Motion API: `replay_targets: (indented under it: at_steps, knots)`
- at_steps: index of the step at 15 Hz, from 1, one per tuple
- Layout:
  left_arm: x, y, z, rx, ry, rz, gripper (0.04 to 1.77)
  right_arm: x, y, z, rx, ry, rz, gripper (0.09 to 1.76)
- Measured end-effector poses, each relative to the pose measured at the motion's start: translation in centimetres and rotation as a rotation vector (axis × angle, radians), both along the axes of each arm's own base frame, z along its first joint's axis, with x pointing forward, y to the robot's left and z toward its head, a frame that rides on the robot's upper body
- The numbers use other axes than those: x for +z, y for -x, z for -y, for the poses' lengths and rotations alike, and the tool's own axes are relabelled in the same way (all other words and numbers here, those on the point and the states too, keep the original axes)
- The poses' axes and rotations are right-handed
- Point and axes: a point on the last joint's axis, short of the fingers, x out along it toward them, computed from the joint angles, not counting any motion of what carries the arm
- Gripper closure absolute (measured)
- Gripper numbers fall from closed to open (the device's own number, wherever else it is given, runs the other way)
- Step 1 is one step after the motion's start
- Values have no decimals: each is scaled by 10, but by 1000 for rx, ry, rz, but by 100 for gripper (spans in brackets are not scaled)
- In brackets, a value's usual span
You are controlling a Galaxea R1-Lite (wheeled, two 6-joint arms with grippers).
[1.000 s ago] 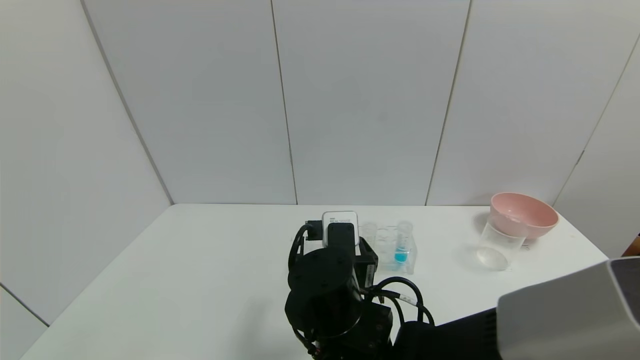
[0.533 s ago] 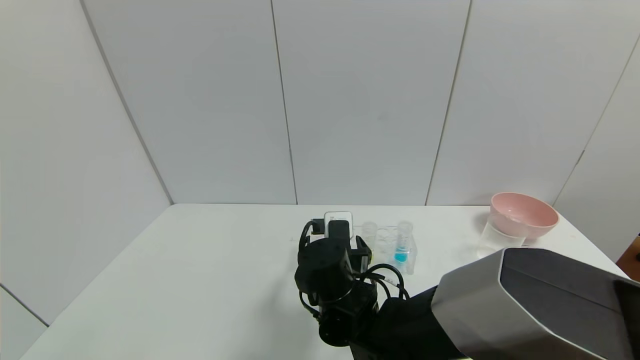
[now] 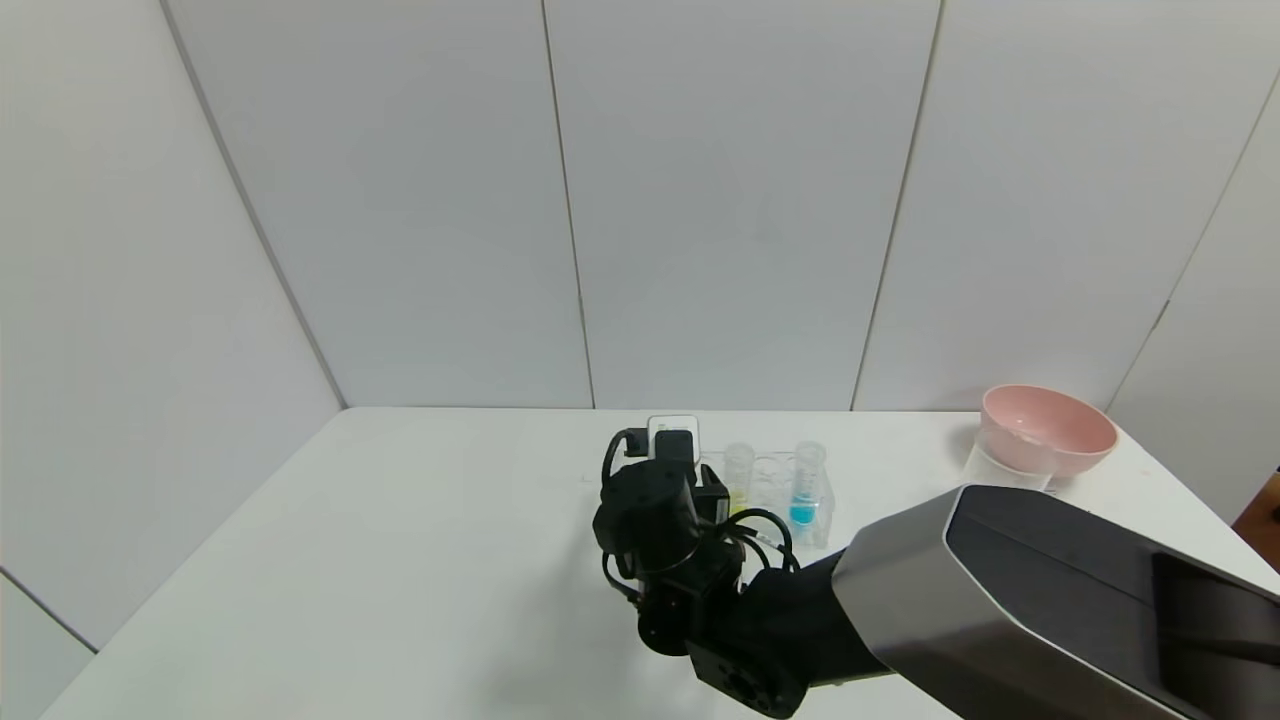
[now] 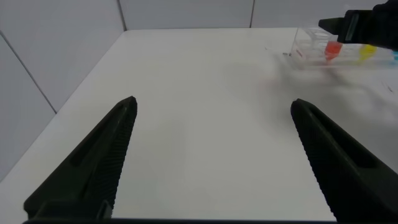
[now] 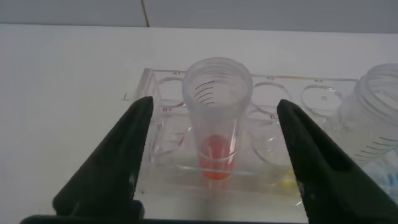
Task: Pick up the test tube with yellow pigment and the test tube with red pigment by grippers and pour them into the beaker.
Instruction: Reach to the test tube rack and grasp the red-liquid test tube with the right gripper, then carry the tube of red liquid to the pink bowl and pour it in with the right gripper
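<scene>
Right gripper (image 5: 214, 155): fingers apart, straddling the tube, not touching.
Test tube with red pigment (image 5: 216, 118): clear, graduated, upright in rack (image 5: 261, 180) between the fingers.
Left gripper (image 4: 214, 155): spread wide.

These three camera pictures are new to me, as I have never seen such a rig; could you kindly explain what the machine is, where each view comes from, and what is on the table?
This is a two-armed robot. The wide picture comes from its head, looking down on a white table. The other two come from cameras on its wrists.

The right gripper has its black jaws open on either side of the slim clear test tube with red pigment, which stands upright in a clear many-holed tube rack. Nothing is held yet.

The left gripper is open over bare table, well away from the rack.

Also in the rack are a tube with yellow liquid and one with blue liquid. Far right sits a pink bowl, with the clear beaker before it.
</scene>
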Motion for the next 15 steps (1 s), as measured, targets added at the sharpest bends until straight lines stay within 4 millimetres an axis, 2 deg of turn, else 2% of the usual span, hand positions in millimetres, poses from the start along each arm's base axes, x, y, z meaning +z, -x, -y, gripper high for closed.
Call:
replay_targets:
  at_steps: [3, 5, 6, 7, 11, 15]
  knots:
    - [0, 0, 0, 0, 0, 0, 5, -6, -4, -1, 32, 0, -13, 86]
    - [0, 0, 0, 0, 0, 0, 5, -7, -4, -1, 35, 1, -15, 105]
    - [0, 0, 0, 0, 0, 0, 5, -7, -5, -1, 33, 3, -15, 128]
    - [0, 0, 0, 0, 0, 0, 5, -7, -5, -1, 34, 2, -15, 133]
    - [0, 0, 0, 0, 0, 0, 5, -4, -5, -1, 35, -3, -10, 133]
    - [0, 0, 0, 0, 0, 0, 5, 21, -3, 0, 41, -24, 8, 133]
